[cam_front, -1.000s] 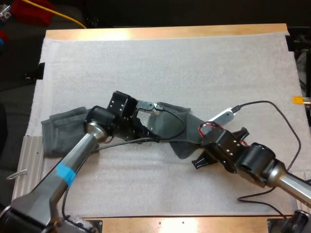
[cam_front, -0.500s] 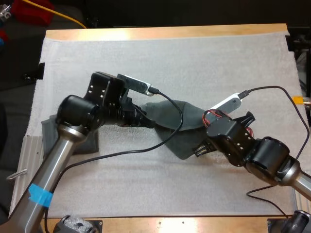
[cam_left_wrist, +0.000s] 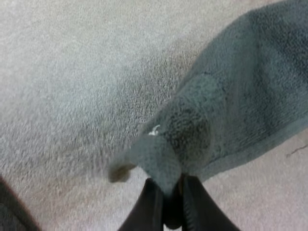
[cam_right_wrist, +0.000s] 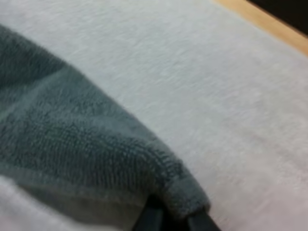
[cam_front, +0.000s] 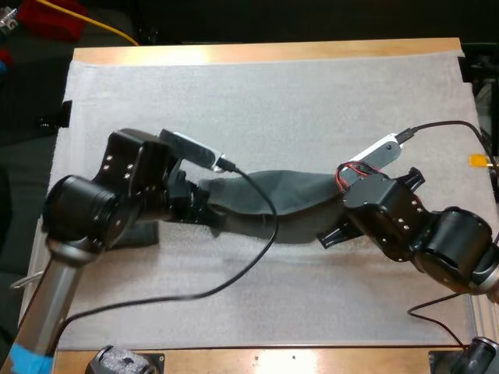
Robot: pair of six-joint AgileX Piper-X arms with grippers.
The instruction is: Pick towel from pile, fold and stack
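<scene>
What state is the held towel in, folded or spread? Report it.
Spread, not folded: the towel stretches as one band between the left gripper and the right gripper, each pinching an end.

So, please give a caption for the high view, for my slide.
Left gripper and right gripper each pinch an end of the grey-green towel, stretched over the white mat.

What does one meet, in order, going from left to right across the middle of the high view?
Left tool → towel, stretched above the white mat and gripped at both ends → right tool.
</scene>
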